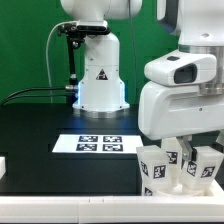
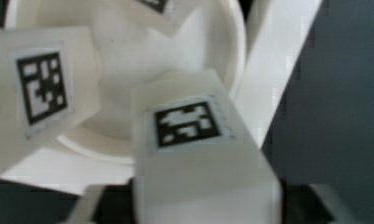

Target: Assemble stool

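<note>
In the exterior view, white stool legs [image 1: 153, 166] with black-and-white tags stand upright at the table's front right. My gripper [image 1: 184, 152] comes down among them, under the arm's white hand. In the wrist view one tagged leg [image 2: 205, 150] fills the space between my dark fingers [image 2: 113, 200]. Both fingers are closing on its sides, but the gripper [image 2: 205, 206] is not yet shut on it. Behind this leg lies the round rimmed seat [image 2: 157, 55]. A second tagged leg [image 2: 42, 90] stands beside it. A dark fingertip shows against the right-hand leg in the exterior view.
The marker board [image 1: 100, 143] lies flat on the black table, in the middle. The arm's white base [image 1: 100, 75] stands behind it with black cables running to the exterior view's left. A white block [image 1: 3, 165] shows at the left edge.
</note>
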### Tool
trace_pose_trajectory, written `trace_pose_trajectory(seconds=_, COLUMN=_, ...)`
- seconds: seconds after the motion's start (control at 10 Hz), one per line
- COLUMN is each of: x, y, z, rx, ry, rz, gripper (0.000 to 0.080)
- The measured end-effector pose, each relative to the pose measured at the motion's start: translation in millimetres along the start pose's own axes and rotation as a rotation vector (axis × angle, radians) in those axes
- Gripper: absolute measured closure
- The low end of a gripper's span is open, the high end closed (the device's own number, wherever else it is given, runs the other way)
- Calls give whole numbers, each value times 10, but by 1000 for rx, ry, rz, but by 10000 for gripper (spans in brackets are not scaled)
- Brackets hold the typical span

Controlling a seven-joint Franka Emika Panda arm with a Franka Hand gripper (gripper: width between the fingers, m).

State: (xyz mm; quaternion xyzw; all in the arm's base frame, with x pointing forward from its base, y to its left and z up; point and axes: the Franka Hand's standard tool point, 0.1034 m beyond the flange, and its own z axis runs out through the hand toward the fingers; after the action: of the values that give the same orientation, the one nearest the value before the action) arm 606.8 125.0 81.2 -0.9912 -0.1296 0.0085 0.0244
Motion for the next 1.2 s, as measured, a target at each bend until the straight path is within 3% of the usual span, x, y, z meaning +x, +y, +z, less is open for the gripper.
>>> trace_pose_trajectory(seconds=0.3, x=3, y=55, z=-3, rx=-3, ry=24, rz=357, gripper=463)
trace_pose_trajectory(seconds=0.5, x=-23, y=86, z=-4, rx=11, ry=47, rz=679, gripper=463)
trace_pose_trajectory(seconds=1.0, x=-34, y=131, z=-5, rx=19, ry=43, rz=1020, gripper=463)
trace_pose_trajectory(seconds=1.2, x=-56, y=168, z=2, rx=78, ry=17, rz=1403, gripper=463)
